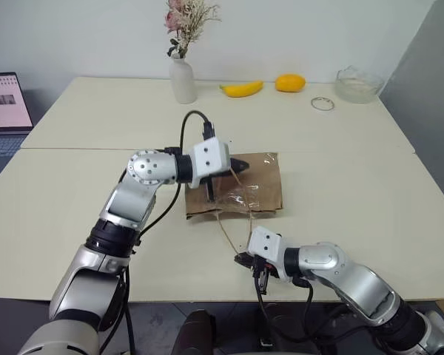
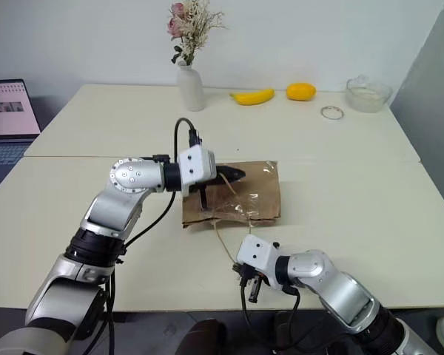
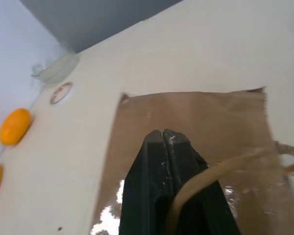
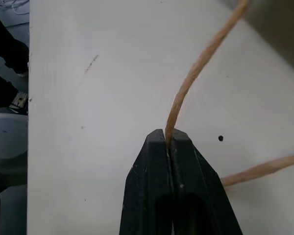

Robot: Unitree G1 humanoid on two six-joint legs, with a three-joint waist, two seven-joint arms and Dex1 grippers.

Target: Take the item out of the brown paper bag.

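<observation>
1. Brown paper bag (image 1: 237,191) lies flat and creased in the middle of the surface (image 1: 370,185), one thin tan handle (image 4: 196,73) trailing toward the robot.
2. Right pincer (image 4: 168,134) is clenched on that handle near the surface's front edge; the cord runs straight out from between its black fingertips.
3. Left pincer (image 3: 163,134) hangs over the bag, fingers pressed together, with the other handle loop (image 3: 210,176) running down between its fingers, apparently pinched.
4. The bottle cannot be seen; judging by the task it is inside the bag, though the bag looks nearly flat and shows no clear bulge.
5. To do this step well, I would pull the two handles gently apart and upward so the mouth opens, keeping tension even so the thin cords do not tear from the paper.
6. The bag may slide across the smooth surface instead of opening; a slow pull would limit that.
7. No brand or label is readable on the bag; the laptop (image 1: 4,111) screen at the far left shows content too small to read.
</observation>
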